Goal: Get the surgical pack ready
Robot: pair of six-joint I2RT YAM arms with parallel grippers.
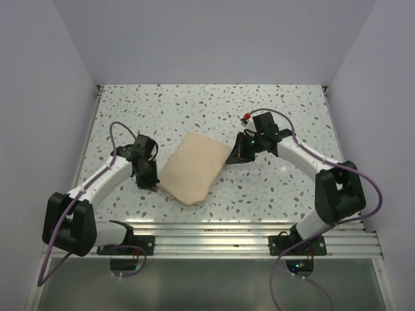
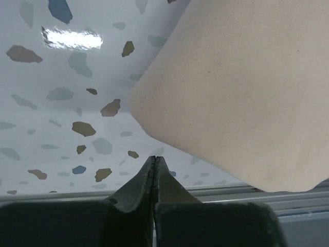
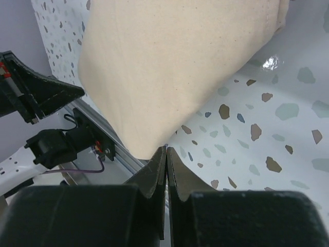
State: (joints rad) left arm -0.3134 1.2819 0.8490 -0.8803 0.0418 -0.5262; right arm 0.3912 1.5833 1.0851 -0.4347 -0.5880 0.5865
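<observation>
The surgical pack [image 1: 194, 167] is a compact folded tan cloth bundle lying on the speckled table between the arms. It fills the upper right of the left wrist view [image 2: 241, 87] and the top of the right wrist view [image 3: 169, 67]. My left gripper [image 1: 148, 183] is shut and empty just left of the bundle's near-left edge; its tips [image 2: 155, 158] sit close to the cloth without touching. My right gripper [image 1: 231, 157] is shut and empty at the bundle's right edge, tips [image 3: 166, 149] close to a corner. The tin, instruments and gauze are out of view.
An aluminium rail [image 1: 214, 228] runs along the table's near edge, just below the bundle. Grey walls close in the table on three sides. The left arm's gripper shows in the right wrist view [image 3: 36, 95].
</observation>
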